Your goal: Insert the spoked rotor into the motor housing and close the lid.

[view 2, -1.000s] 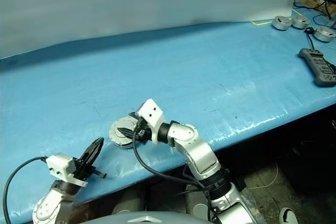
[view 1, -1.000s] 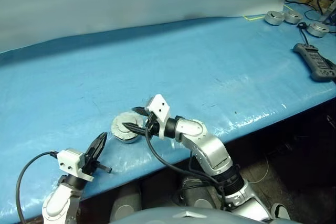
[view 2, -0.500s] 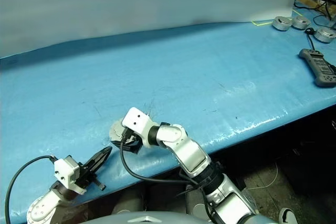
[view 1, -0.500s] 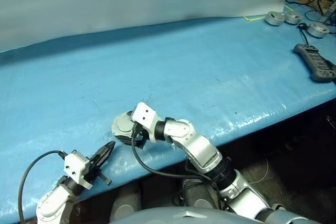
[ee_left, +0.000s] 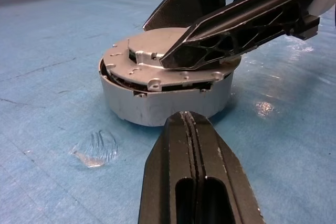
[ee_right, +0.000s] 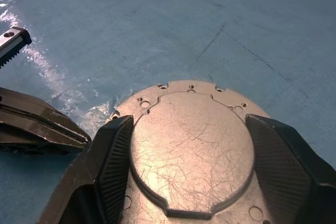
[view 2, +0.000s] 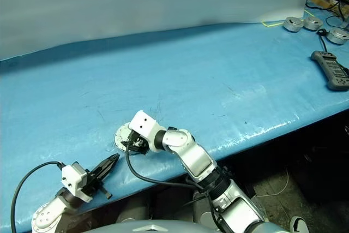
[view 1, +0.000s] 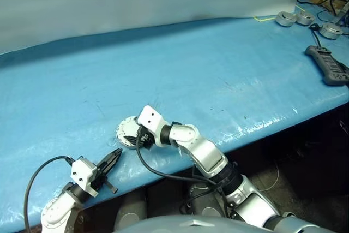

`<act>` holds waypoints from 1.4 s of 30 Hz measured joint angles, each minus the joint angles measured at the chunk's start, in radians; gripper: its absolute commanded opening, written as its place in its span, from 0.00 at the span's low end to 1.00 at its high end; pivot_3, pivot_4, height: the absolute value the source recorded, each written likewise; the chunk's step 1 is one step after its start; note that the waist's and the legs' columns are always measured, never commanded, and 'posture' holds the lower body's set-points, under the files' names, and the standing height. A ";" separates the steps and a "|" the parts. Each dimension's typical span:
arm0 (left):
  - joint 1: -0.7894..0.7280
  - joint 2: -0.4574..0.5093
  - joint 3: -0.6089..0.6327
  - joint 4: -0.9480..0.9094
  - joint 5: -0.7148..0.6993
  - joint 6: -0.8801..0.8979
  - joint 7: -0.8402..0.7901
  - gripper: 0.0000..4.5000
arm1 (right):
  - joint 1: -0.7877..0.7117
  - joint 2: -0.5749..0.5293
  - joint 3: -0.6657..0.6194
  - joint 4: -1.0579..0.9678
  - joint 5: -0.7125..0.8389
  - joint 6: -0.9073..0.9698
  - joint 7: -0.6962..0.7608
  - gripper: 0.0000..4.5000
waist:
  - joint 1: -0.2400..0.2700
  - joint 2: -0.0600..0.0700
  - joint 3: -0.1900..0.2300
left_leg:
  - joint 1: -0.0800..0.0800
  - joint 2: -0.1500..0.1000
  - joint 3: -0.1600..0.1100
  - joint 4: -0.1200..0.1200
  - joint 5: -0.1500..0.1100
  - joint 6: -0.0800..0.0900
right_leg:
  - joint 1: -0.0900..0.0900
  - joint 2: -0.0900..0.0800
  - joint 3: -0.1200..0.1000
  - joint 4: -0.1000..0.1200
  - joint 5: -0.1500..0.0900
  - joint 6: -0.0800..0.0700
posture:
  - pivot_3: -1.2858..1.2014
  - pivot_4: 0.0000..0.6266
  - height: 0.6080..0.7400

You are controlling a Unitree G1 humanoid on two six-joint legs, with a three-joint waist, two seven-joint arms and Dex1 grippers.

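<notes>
On the blue table [view 1: 218, 69], near its front edge, the motor housing [ee_left: 157, 100] carries the lid [ee_left: 163, 69], tilted and unseated. Right gripper [ee_right: 184, 145] straddles it, jaws wide; pressing unevenly could jam it. At seven o'clock, left gripper [ee_left: 191, 124] waits closed, empty.

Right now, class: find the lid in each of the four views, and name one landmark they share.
Left eye: lid near the table's front edge, left of centre.
Right eye: same place.
Left wrist: centre, atop the motor housing.
Right wrist: lower centre.
Shared landmark: right gripper, its fingers astride the lid.
</notes>
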 measured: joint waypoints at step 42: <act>-0.032 -0.019 -0.010 0.032 0.001 -0.017 0.002 0.00 | 0.012 0.059 0.045 0.003 -0.104 0.039 -0.106 0.68 | -0.001 0.000 0.000 | 0.002 0.002 0.000 0.000 0.000 0.000 | 0.000 0.002 0.000 0.000 0.000 0.000 | 0.52 0.24 1.00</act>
